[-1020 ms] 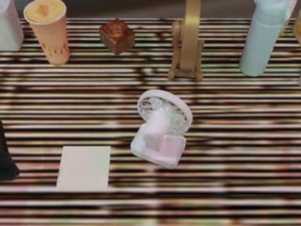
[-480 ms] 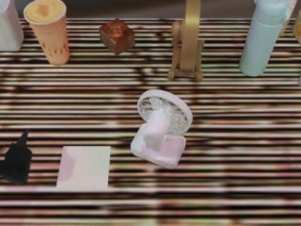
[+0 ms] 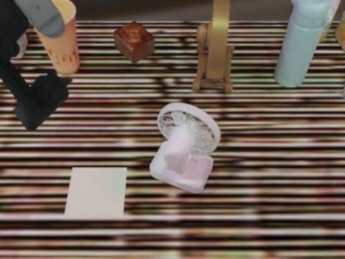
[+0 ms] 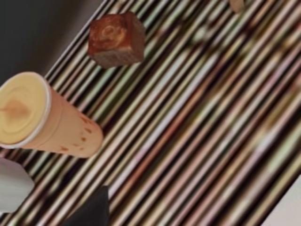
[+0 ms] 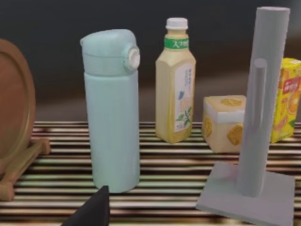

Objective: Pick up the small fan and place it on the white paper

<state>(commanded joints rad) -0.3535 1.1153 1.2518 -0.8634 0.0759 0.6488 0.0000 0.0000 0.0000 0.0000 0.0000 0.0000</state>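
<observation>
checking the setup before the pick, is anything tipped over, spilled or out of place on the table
Nothing stands out. The small fan stands on its base mid-table, apart from the white paper, which lies flat and bare. The orange cup and pale-blue bottle stand upright. The left gripper hovers near the cup.

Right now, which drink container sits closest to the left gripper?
The orange cup with the creamy top, at the table's far left, beside the left gripper. The pale-blue bottle stands far off at the right.

Open table [image 3: 269, 178] lies between the small fan [image 3: 186, 148] and the white paper [image 3: 96, 191] (cup [image 3: 60, 46], brown cube [image 3: 133, 40] and wooden stand [image 3: 214, 51] crowd the far edge).
</observation>
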